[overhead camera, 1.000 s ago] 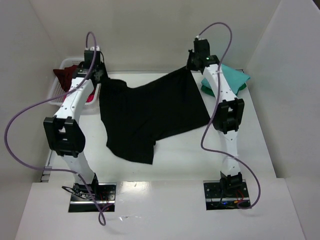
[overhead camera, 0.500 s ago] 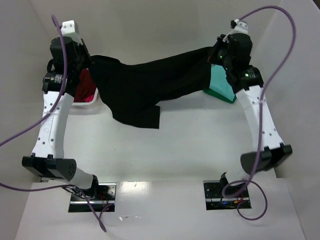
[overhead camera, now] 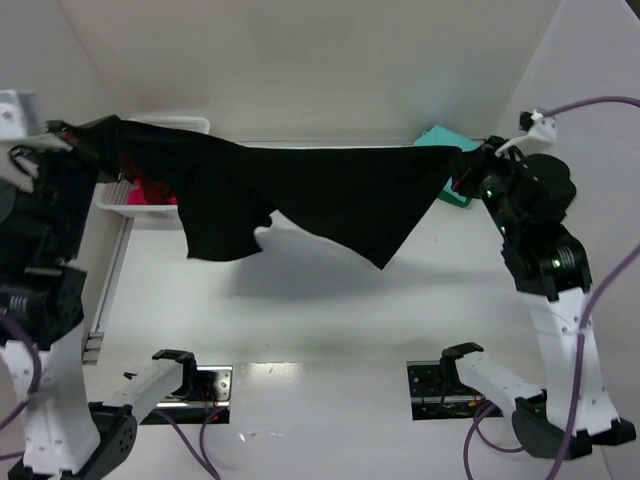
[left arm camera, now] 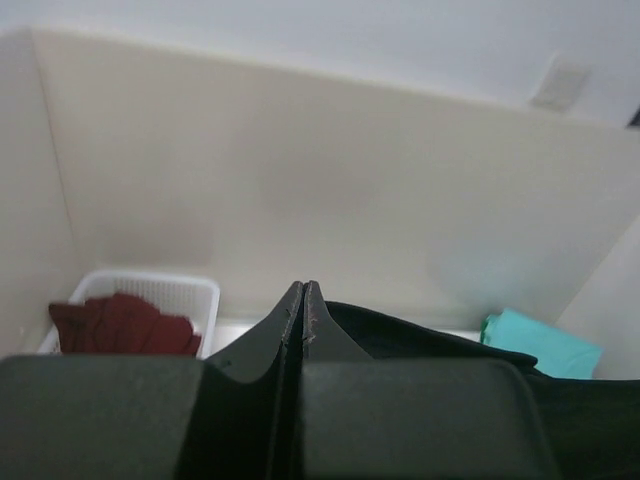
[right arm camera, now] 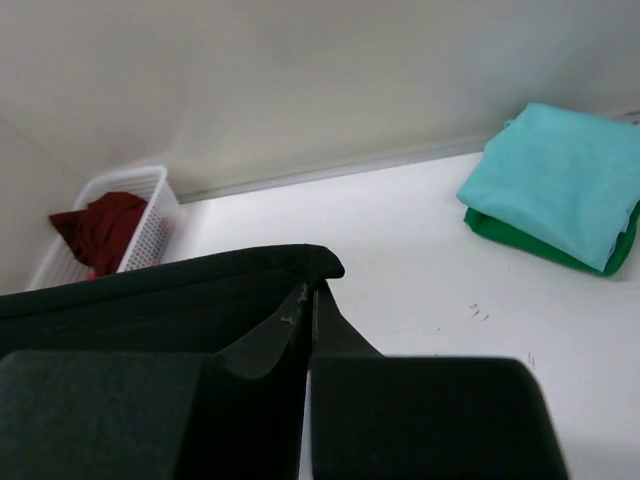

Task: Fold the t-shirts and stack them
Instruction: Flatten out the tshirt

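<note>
While my left hand point(overhead camera: 88, 133) pinches one end of the black t-shirt point(overhead camera: 320, 190) and my right hand point(overhead camera: 468, 158) pinches the other, both clamped tight on cloth, the shirt hangs stretched between them above the counter point(overhead camera: 330, 320). A teal t-shirt point(right arm camera: 555, 165) lies folded on a dark green t-shirt point(right arm camera: 500, 232) at the counter's far right, and a maroon t-shirt point(left arm camera: 120, 325) sits in the white basket point(left arm camera: 195, 292) at far left.

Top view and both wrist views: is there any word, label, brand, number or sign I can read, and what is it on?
None readable: the large black cloth t-shirt, the white lattice plastic basket and the folded teal cloth shirt all look plain.
</note>
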Controlling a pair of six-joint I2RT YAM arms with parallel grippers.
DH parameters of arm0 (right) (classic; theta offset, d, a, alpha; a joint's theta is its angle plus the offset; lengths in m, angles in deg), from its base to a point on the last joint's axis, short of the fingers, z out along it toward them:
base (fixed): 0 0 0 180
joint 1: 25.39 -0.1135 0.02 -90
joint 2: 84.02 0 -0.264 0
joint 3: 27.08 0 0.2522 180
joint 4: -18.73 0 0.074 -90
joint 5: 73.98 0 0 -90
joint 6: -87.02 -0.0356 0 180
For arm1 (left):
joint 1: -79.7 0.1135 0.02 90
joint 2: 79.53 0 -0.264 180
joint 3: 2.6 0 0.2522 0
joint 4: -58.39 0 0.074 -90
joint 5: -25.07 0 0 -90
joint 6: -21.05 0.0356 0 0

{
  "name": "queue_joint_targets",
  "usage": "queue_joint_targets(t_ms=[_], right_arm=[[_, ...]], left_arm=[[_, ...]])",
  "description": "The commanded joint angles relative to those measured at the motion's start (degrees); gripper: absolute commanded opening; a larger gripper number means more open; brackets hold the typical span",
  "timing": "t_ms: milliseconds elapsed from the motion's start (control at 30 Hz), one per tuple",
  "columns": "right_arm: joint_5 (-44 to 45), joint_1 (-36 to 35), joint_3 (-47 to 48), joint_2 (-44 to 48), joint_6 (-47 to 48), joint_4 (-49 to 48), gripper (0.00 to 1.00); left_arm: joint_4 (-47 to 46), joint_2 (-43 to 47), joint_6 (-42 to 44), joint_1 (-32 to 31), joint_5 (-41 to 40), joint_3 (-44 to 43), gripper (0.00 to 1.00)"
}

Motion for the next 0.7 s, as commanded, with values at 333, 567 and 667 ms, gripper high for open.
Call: queue_joint_targets(t_ms=[333,567,667], right_arm=[[6.95,-0.26,13.44,-0.71,2.18,7.07,0.00],[6.95,-0.26,-0.05,-6.26,0.78,-0.39,0.00],[7.48,0.72,-6.40,-8.55,-0.94,-3.42,0.00]], left_arm=[[1.72,-1.72,0.61,0.08,1.93,-5.43,0.00],[-4.51,-7.60,0.00,0.08,2.42,8.79,0.00],[-8.17,-11.48,-1.23,0.08,3.37,12.95,0.00]])
